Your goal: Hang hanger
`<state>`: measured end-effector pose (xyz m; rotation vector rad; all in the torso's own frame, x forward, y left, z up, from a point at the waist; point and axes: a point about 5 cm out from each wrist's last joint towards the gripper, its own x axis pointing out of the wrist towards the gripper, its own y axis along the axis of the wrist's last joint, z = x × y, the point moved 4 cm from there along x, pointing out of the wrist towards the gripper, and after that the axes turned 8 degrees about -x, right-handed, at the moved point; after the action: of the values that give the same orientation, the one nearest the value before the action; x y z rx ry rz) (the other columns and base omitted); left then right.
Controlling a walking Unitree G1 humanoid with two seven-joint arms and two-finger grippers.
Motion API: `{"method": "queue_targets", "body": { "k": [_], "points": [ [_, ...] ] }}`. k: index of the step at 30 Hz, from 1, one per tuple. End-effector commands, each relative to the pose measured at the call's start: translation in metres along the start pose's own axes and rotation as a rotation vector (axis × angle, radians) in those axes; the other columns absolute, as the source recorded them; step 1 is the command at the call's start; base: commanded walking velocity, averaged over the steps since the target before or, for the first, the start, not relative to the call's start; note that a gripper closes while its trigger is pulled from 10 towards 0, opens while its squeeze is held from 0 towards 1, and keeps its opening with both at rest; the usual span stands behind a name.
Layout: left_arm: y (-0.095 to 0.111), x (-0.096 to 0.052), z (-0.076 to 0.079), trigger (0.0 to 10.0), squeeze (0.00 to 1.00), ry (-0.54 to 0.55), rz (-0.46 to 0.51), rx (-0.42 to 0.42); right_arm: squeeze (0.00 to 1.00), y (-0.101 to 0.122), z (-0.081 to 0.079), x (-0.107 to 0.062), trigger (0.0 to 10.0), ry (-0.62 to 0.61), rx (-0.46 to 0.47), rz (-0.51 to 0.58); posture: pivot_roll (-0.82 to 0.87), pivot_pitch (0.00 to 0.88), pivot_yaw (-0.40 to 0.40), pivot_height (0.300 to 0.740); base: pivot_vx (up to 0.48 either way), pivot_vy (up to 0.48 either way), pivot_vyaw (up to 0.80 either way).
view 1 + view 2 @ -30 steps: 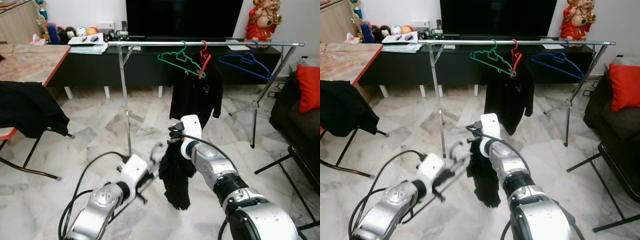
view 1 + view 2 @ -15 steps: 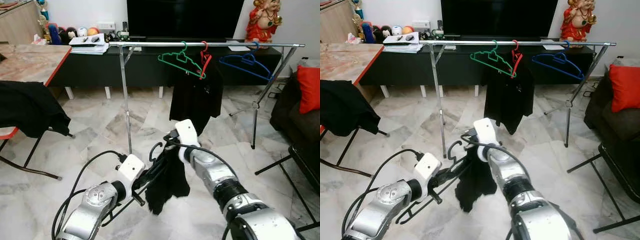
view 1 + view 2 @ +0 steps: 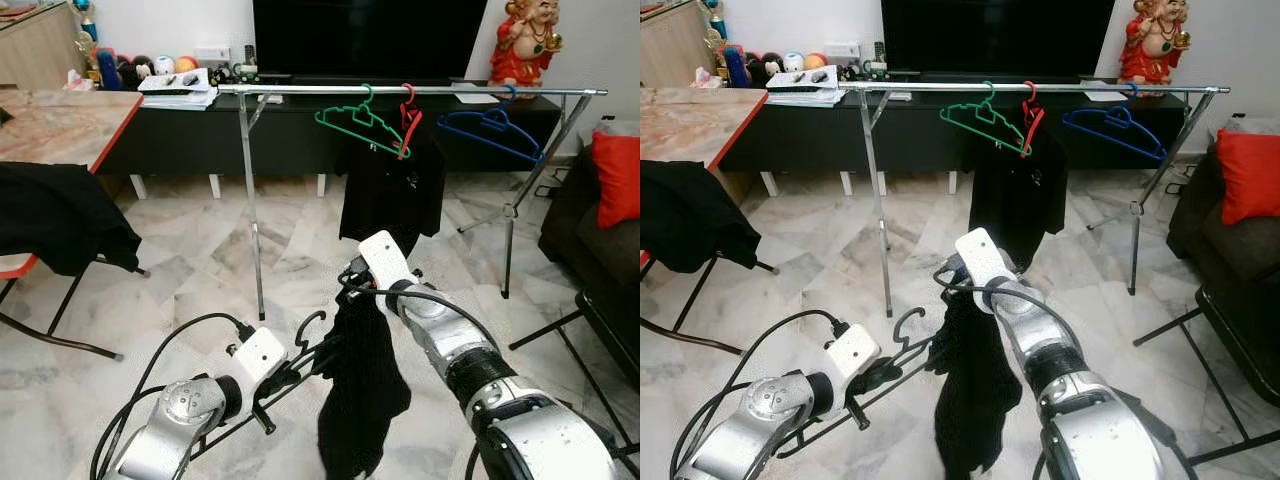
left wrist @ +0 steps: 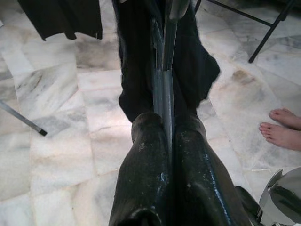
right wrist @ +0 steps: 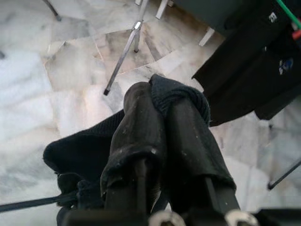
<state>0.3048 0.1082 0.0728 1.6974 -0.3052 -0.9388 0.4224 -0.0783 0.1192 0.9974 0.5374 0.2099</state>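
Garment (image 3: 362, 385) now hangs lower; both jaws pinching: left gripper (image 4: 163, 129) hanger (image 3: 305, 335), right gripper (image 5: 162, 106) garment; rack (image 3: 400, 89) beyond.

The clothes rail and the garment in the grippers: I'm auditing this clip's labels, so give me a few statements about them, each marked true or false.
1. The left gripper is shut on a black hanger. True.
2. The right gripper pinches a black garment. True.
3. The rail carries no hangers. False: a green hanger, a red hanger and a blue hanger hang on it.
4. The held garment already hangs from the rail. False: it is low over the floor.
5. A black shirt hangs under the red hanger. True.
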Motion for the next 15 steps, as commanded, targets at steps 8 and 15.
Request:
{"method": "queue_targets", "body": {
  "k": [8,15],
  "points": [
    [0.006,0.001,0.006,10.0,0.0,-0.039,0.044,0.02,0.0,0.01,-0.015,-0.003,10.0,0.166,-0.18,0.087,0.13,0.034,-0.075,0.74,0.0,0.0,0.0],
    [0.008,-0.001,0.009,10.0,0.0,-0.061,0.06,0.028,0.0,0.006,-0.023,-0.008,10.0,0.266,-0.297,0.119,0.14,0.037,-0.075,0.74,0.0,0.0,0.0]
  ]
}}
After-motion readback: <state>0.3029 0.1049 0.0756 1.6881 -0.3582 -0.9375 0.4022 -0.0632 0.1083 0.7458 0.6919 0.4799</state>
